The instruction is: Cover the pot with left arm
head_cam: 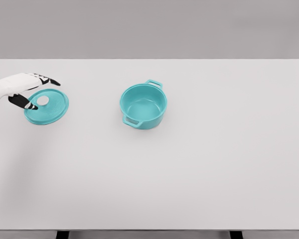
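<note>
Carefully now: lower left hand, spread and empty, squarely onto lid knob, pinch firmly, then lift toward pot.

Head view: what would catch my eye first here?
A teal pot sits open near the middle of the white table. At the far left lies its matching teal lid, flat on the table. The left robot hand, white with black fingertips, hovers at the lid's knob.
</note>
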`<state>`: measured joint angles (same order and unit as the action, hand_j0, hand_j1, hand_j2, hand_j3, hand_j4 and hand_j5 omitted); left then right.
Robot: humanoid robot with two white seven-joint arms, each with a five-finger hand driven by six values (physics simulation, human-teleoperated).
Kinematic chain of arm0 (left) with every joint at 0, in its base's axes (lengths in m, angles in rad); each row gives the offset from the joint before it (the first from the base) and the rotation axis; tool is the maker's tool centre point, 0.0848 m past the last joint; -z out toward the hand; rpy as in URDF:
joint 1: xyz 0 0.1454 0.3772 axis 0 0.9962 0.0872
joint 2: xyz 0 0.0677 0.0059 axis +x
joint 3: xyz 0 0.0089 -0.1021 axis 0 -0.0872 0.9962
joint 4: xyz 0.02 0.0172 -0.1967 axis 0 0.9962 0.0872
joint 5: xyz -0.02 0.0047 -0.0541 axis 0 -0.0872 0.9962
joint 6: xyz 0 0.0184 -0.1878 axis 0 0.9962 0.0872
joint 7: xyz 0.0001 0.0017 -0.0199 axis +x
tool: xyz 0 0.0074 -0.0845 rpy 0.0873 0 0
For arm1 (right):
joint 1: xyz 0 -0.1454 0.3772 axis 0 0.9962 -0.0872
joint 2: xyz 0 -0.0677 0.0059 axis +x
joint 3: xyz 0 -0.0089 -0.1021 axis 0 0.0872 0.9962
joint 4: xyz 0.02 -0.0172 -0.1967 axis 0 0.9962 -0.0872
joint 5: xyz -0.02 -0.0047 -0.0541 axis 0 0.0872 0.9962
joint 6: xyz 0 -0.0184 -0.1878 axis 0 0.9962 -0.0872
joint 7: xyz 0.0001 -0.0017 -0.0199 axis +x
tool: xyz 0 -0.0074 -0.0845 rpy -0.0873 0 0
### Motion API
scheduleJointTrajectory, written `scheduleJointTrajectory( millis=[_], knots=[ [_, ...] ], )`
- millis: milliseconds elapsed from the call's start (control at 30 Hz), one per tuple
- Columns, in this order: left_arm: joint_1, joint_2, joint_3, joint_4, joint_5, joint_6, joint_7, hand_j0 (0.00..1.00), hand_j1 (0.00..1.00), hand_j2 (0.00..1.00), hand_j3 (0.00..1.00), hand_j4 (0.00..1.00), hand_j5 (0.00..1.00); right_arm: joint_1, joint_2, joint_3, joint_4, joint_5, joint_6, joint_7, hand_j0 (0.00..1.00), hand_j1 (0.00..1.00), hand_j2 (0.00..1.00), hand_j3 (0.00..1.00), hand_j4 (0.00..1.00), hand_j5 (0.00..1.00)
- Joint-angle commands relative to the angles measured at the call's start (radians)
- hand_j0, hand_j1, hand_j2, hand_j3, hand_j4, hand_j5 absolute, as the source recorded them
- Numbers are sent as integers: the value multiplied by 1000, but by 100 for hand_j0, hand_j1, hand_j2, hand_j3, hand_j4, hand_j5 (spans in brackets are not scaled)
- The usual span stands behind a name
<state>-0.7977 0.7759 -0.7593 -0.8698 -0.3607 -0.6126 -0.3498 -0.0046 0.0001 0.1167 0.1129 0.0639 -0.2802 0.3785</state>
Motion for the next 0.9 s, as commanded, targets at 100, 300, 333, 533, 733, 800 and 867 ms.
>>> scheduleJointTrajectory(
  millis=[100,300,333,533,733,800,867],
  knots=[
    [0,2,2,17,2,2,-2,84,84,84,84,84,84,0,0,0,1,1,0,0,100,100,100,100,100,100],
    [-3,-3,-37,17,-9,2,-2,84,84,84,84,84,84,0,0,0,1,1,0,0,100,100,100,100,100,100],
    [-3,-4,-38,18,-9,2,0,84,84,84,84,84,84,0,0,0,1,1,0,0,100,100,100,100,100,100],
    [-2,-1,-38,18,-7,2,5,70,70,70,70,70,70,0,0,0,1,2,0,0,100,100,100,100,100,100],
    [-2,-3,-38,34,-9,2,8,68,68,68,68,68,68,0,0,0,1,1,0,0,100,100,100,100,100,100],
    [-2,-3,-38,35,-9,2,8,68,68,68,68,68,68,0,0,0,-1,1,0,0,100,100,100,100,100,100],
    [-2,-3,-40,35,-9,2,6,68,68,68,68,68,68,0,0,0,-1,1,0,0,100,100,100,100,100,100]
  ],
)
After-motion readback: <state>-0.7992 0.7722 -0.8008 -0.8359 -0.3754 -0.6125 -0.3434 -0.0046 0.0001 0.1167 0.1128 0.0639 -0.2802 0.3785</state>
